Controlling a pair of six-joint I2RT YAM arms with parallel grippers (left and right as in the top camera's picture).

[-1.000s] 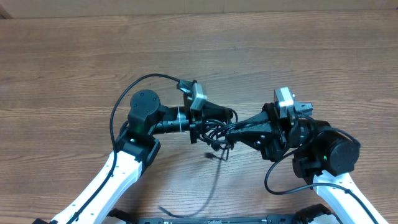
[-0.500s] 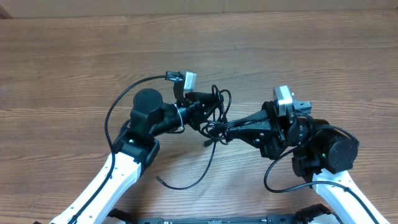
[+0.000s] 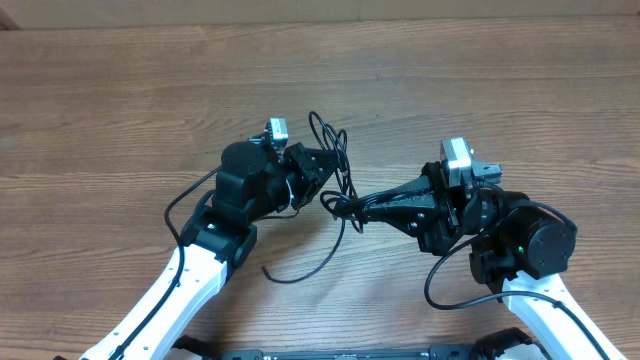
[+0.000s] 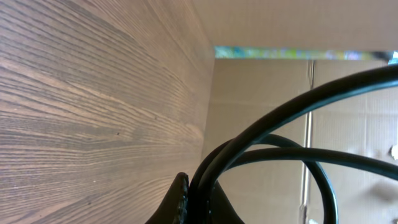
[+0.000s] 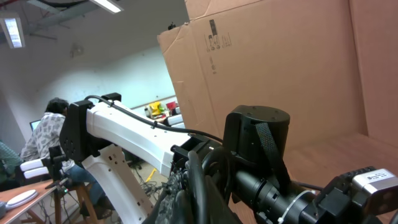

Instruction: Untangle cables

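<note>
Left gripper (image 3: 322,168), overhead view: the black fingers are closed on the cables (image 3: 339,201), and from them two thin, glossy loops are raised in narrow arcs toward the far side of the table (image 3: 120,100). Right gripper (image 3: 358,208): the tapered black fingers are pinched together on a small knotted clump of the same cords, just beside the left gripper. The two grips are joined by short curved lengths of cord. One loose strand (image 3: 337,242) is seen dropping from the clump and curving leftward over the brown wood-grain tabletop, its free end hanging above the surface near the white link of the left arm. In the left wrist view, smooth round black cords are shown bowed outward from beside a dark finger (image 4: 180,198), against a backdrop of plain cardboard (image 4: 261,93). In the right wrist view the strands are largely hidden among dark parts, and their course cannot be made out.
</note>
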